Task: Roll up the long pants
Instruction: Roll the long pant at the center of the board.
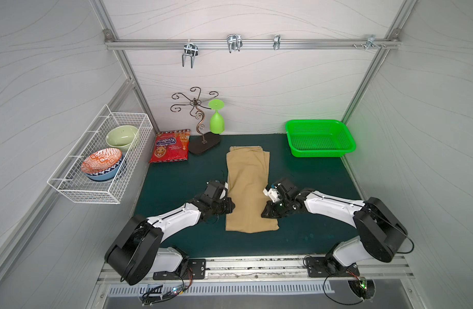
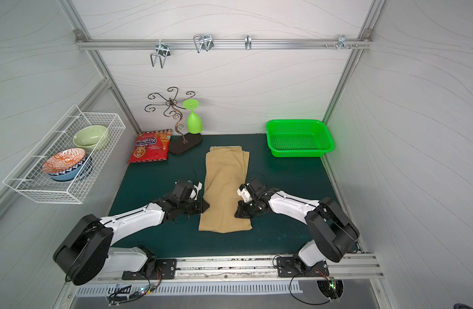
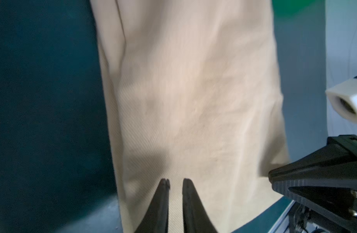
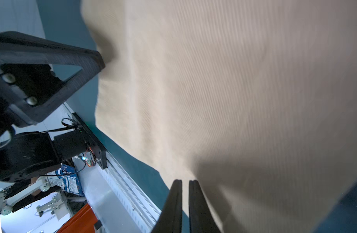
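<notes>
The long pants [image 1: 247, 182] [image 2: 226, 182] lie flat on the green mat, a tan strip folded lengthwise that runs from near the back wall toward me, with no rolled part showing. My left gripper [image 1: 230, 206] [image 3: 176, 181] sits at the strip's left edge near the front end. Its fingers are almost together over the cloth [image 3: 193, 90], with no fold pinched between them. My right gripper [image 1: 263, 213] [image 4: 185, 182] sits opposite at the right edge, over the cloth [image 4: 234, 80]. Its fingers leave only a thin slit and hold nothing.
A green plastic basket [image 1: 321, 139] stands at the back right. At the back left are a red snack bag [image 1: 171, 147], a metal scroll stand [image 1: 203, 144] and an upturned green goblet [image 1: 216, 120]. A wire rack [image 1: 101, 160] with bowls hangs on the left wall.
</notes>
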Tool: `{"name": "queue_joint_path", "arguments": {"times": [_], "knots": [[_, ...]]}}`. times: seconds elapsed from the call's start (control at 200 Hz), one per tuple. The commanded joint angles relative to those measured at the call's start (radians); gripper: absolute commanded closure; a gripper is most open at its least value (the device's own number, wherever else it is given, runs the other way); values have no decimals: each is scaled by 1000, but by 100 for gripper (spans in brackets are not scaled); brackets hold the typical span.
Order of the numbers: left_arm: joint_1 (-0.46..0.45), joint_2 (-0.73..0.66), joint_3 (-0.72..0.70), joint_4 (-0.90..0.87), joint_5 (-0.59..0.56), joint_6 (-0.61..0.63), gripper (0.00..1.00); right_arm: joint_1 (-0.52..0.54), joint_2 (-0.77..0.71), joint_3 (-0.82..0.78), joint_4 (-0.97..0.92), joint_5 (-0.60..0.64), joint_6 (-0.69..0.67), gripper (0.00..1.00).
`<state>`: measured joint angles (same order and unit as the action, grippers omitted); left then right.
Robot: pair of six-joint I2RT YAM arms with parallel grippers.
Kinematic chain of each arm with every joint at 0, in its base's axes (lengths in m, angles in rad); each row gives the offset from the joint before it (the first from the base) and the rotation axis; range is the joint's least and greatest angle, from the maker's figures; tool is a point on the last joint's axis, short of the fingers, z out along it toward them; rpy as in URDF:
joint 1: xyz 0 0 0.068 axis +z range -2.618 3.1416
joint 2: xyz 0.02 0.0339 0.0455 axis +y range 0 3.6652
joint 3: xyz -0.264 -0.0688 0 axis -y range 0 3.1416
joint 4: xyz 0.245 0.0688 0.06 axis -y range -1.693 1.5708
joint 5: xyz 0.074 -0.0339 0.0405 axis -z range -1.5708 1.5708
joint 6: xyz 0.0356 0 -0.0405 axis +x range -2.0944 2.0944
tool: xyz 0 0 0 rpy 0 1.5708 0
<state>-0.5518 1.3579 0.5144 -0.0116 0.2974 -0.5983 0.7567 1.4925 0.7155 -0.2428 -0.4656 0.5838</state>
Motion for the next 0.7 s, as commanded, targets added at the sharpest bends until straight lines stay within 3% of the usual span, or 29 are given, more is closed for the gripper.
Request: {"name": "queue_joint_path", "arguments": {"times": [0.0,0.225,0.42,0.565,0.695], "knots": [[-19,55,-46,233,74,-52,82,17,14,-74,172,-36,100,89],[-19,67,-128,9,-112,-109,84,-20,54,-211,137,146,94,88],[-19,88,-159,-65,-154,-125,86,-46,121,-258,183,124,103,88],[-26,10,-173,-68,-80,-102,84,-44,59,-240,146,90,68,87],[-49,-192,-119,-148,-33,-57,87,-5,-33,-174,42,96,2,85]]}}
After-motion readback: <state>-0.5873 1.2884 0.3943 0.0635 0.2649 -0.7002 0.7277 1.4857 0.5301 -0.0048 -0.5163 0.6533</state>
